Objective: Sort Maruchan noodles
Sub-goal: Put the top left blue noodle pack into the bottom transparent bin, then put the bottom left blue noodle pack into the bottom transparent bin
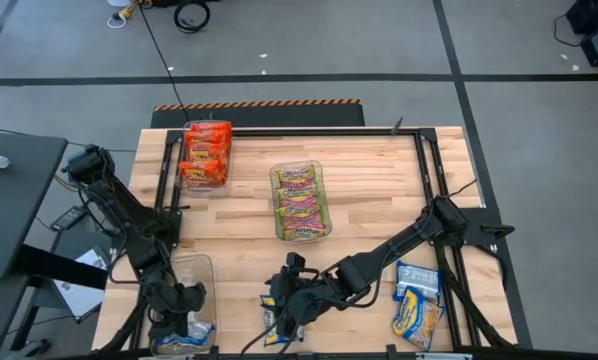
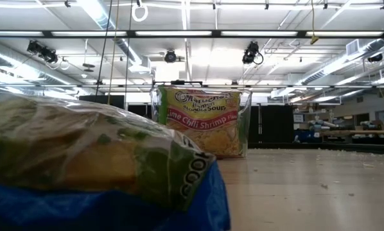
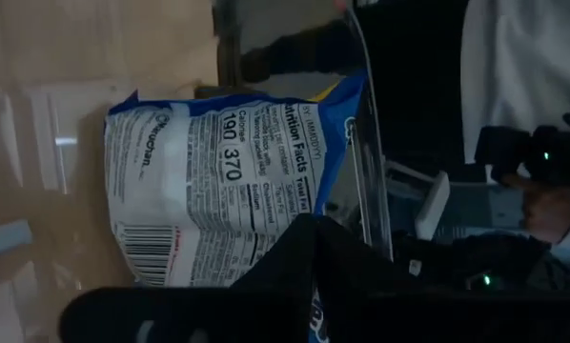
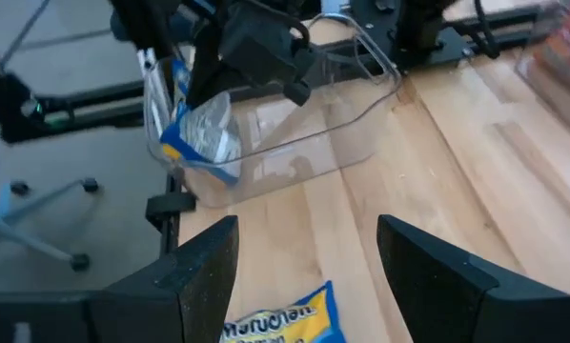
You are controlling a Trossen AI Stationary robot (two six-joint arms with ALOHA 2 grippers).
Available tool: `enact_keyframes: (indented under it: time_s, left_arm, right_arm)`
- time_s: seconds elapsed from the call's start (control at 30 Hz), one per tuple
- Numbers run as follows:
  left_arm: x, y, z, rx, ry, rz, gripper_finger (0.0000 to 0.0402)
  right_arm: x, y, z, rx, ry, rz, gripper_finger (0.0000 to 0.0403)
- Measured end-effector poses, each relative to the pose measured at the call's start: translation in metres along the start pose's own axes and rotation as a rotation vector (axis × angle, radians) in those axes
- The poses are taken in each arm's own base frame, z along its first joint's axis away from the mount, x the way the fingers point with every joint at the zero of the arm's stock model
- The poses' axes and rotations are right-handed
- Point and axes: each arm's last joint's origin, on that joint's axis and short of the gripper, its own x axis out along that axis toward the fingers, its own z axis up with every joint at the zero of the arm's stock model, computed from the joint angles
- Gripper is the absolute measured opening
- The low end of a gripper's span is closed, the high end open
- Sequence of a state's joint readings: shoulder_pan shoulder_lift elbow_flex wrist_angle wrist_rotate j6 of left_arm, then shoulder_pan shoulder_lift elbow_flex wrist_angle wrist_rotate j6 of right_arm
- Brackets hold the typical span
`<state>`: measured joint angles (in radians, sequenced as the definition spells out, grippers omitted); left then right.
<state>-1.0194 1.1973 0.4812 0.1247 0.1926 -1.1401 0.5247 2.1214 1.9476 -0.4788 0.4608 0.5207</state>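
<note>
The wooden tabletop carries three clear bins. The bin at the far left corner holds a stack of orange-red packets. The middle bin, near the tabletop's centre, holds yellow-pink-green packets laid in a row; the low view shows one of them standing upright against the bin's wall with "Lime Chili Shrimp" on its face. The third bin sits at the near left corner.

The left arm reaches down into that near-left bin, and the left hand is pinched shut on a blue-yellow-white packet, whose back with the nutrition panel and barcode fills the left wrist view. The same packet shows through the clear bin wall in the right wrist view.

The right arm stretches from the right edge toward the middle of the near edge. The right hand has its fingers spread wide and grips nothing; it hovers well above another blue-yellow-white packet lying at the near edge.

Two more blue-yellow-white packets lie loose near the near right corner, one partly overlapping the other.
</note>
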Motion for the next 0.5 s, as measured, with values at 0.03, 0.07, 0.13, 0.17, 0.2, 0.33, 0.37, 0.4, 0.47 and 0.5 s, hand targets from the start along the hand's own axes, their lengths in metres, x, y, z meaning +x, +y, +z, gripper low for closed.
enact_keyframes:
  time_s: [0.03, 0.07, 0.13, 0.17, 0.2, 0.33, 0.37, 0.4, 0.47, 0.5]
  left_arm:
    - [0.000, 0.000, 0.000, 0.000, 0.010, -0.003, 0.0023]
    - [0.000, 0.000, -0.001, 0.000, 0.017, -0.004, 0.0032]
    - [0.000, 0.000, -0.001, -0.001, 0.028, -0.007, 0.0051]
    - [0.000, 0.000, -0.001, -0.001, 0.035, -0.009, 0.0061]
    - [0.000, 0.000, -0.001, -0.002, 0.041, -0.012, 0.0071]
    - [-0.001, 0.000, 0.002, -0.009, 0.036, -0.011, 0.0111]
    - [-0.001, -0.001, 0.004, -0.011, 0.030, -0.013, 0.0120]
    - [-0.002, -0.003, 0.006, -0.012, 0.025, -0.018, 0.0128]
    - [-0.003, -0.007, 0.009, -0.017, 0.038, -0.020, 0.0143]
    - [-0.003, -0.009, 0.010, -0.021, 0.054, -0.019, 0.0149]
  right_arm:
    - [0.000, 0.000, 0.000, -0.026, 0.001, 0.002, 0.0255]
    - [0.001, -0.001, 0.000, -0.051, 0.005, 0.007, 0.0255]
    - [0.002, -0.002, -0.003, -0.099, 0.021, 0.014, 0.0255]
    - [0.003, -0.003, -0.005, -0.124, 0.042, 0.013, 0.0255]
    - [0.003, -0.004, -0.007, -0.146, 0.065, 0.008, 0.0255]
    - [0.003, -0.010, -0.016, -0.190, 0.183, 0.021, 0.0255]
    - [0.004, -0.012, -0.018, -0.199, 0.212, 0.022, 0.0255]
    - [0.004, -0.013, -0.019, -0.208, 0.236, 0.021, 0.0256]
    - [0.004, -0.015, -0.021, -0.234, 0.266, 0.026, 0.0256]
    - [0.004, -0.016, -0.022, -0.247, 0.277, 0.026, 0.0256]
